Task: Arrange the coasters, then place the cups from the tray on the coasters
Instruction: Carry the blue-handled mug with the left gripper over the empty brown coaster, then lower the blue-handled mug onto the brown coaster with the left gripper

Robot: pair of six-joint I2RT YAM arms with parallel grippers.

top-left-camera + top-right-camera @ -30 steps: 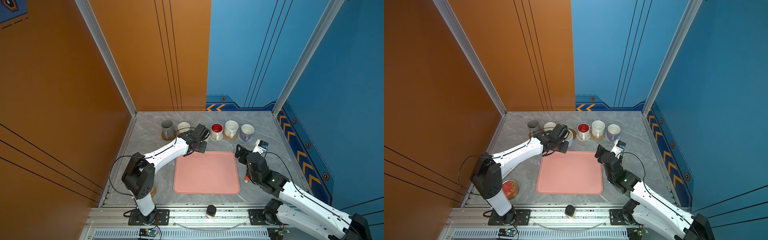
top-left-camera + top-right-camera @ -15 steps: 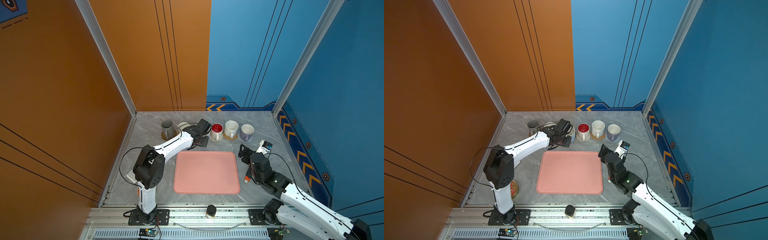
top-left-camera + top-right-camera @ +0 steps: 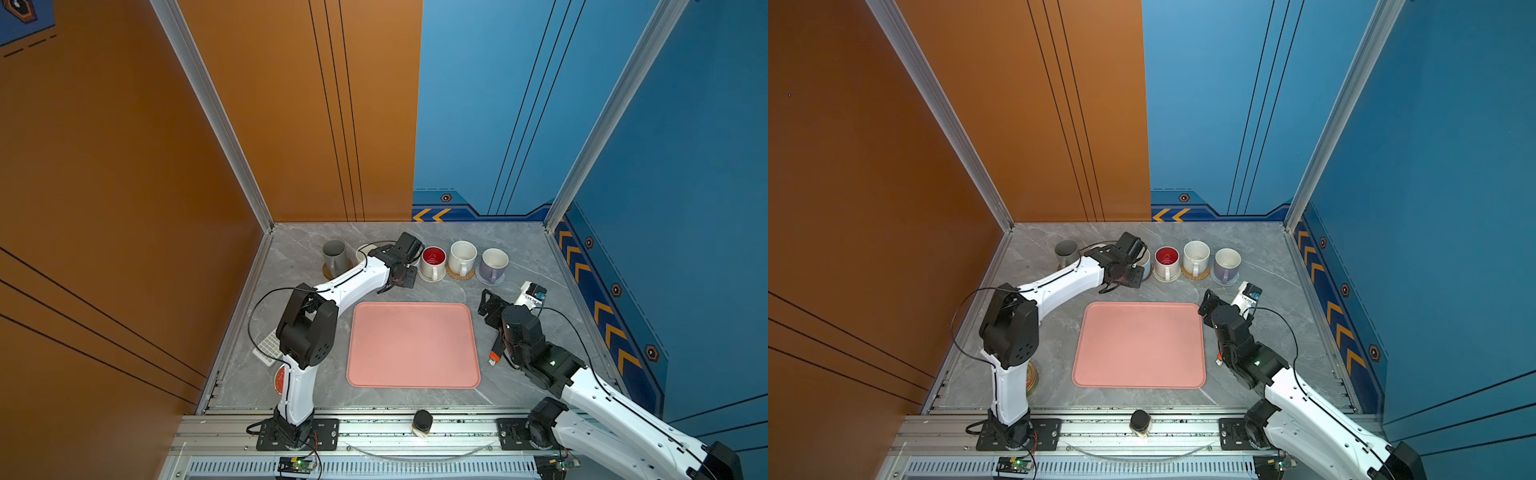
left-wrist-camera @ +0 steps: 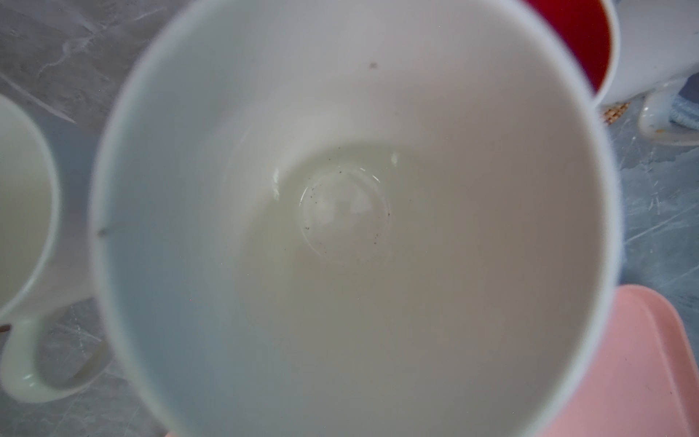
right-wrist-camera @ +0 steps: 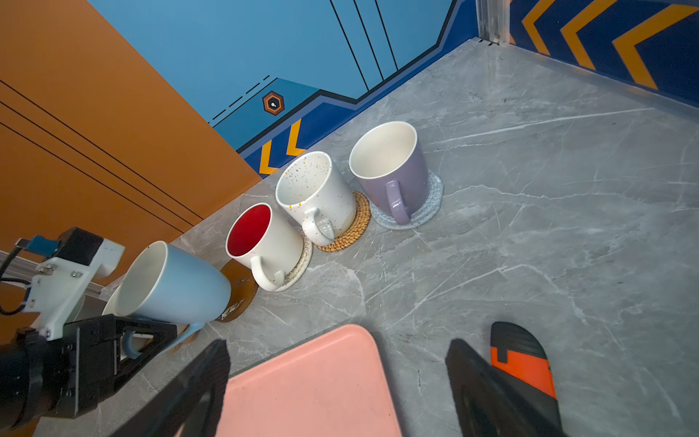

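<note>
My left gripper (image 3: pixel 401 272) is shut on the handle of the light blue cup (image 5: pixel 170 287). The cup is tilted with its base at a glossy brown coaster (image 5: pixel 242 291); I cannot tell if they touch. Its white inside (image 4: pixel 355 227) fills the left wrist view. The back row holds the grey cup (image 3: pixel 334 255), white cup (image 3: pixel 363 251), red-inside cup (image 3: pixel 433 259) on a white woven coaster (image 5: pixel 302 265), speckled cup (image 3: pixel 462 255) on rattan (image 5: pixel 355 227), and lavender cup (image 3: pixel 493 262) on grey-blue (image 5: pixel 423 204). The pink tray (image 3: pixel 413 345) is bare. My right gripper (image 5: pixel 340 382) hangs open over its far right corner.
An orange and black tool (image 3: pixel 494 355) lies right of the tray, beside my right arm. A red-topped tin (image 3: pixel 280 378) and a small keypad (image 3: pixel 268 347) sit near the left arm's base. A dark jar (image 3: pixel 422 422) stands on the front rail.
The left arm's elbow has swung in toward the tray, and its gripper has carried the blue cup slightly toward the back row. The right arm has hardly moved.
</note>
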